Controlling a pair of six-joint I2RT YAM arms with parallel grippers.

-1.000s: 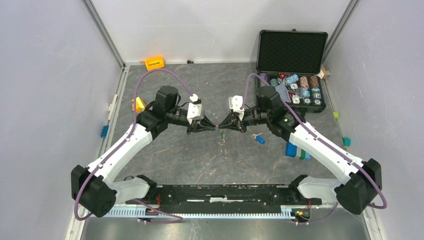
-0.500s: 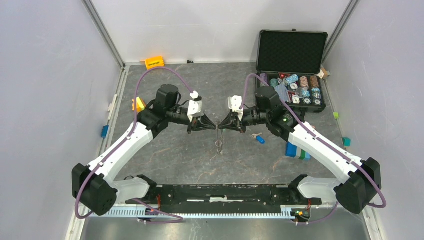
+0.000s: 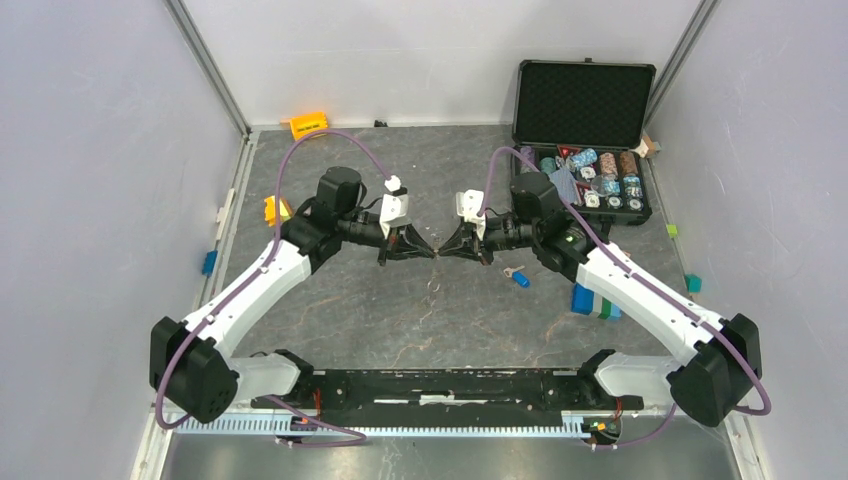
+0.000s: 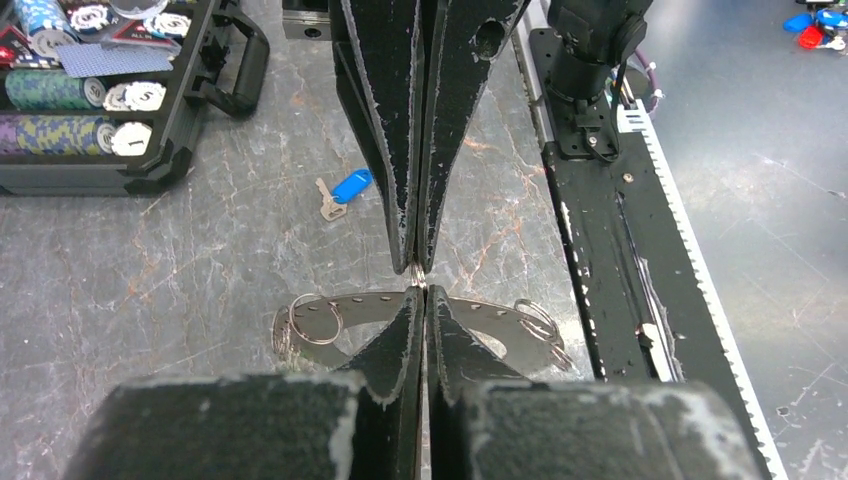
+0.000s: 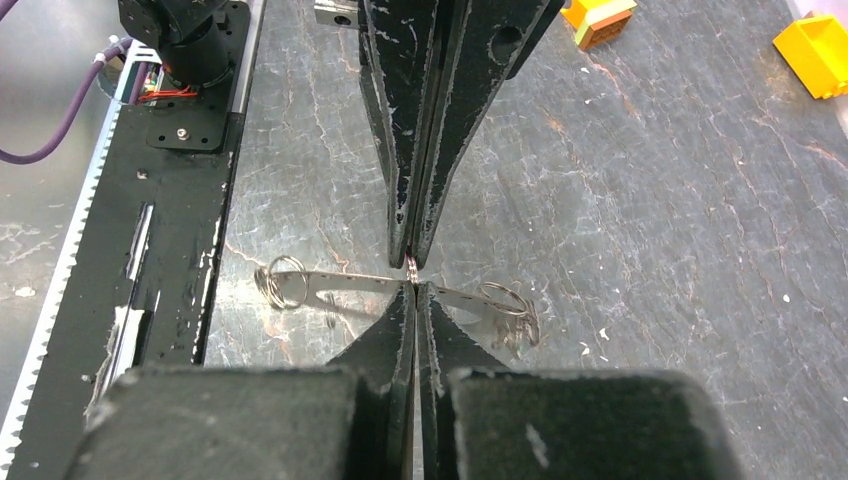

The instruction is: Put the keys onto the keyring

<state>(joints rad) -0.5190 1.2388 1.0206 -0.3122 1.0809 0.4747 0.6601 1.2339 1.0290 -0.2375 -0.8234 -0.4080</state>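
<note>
Since a second ago the left gripper (image 3: 431, 252) has crossed the small gap and drawn its jaws together. It now stands tip to tip with the right gripper (image 3: 443, 252), which has kept its place. Both pairs of jaws are closed to a sliver. In the wrist views a small glint of metal sits pinched where the four tips meet.

That glint appears to be part of the keyring (image 4: 375, 300). Its pale band, dotted with holes, runs crosswise right at the tips, seen almost edge-on, with small wire loops (image 4: 312, 322) at either end. The ring is held between the two arms over the middle of the table (image 3: 400, 320).

The blue-headed key (image 3: 518, 278) lies flat on the table beside the right arm, apart from the ring, its short silver blade pointing away from its head.

Further out, an open black case (image 3: 585, 100) with poker chips stands at the far right. Blue and green blocks (image 3: 592, 300) lie by the right forearm, a yellow block (image 3: 277, 210) by the left arm, and an orange block (image 3: 309, 125) against the far wall.
</note>
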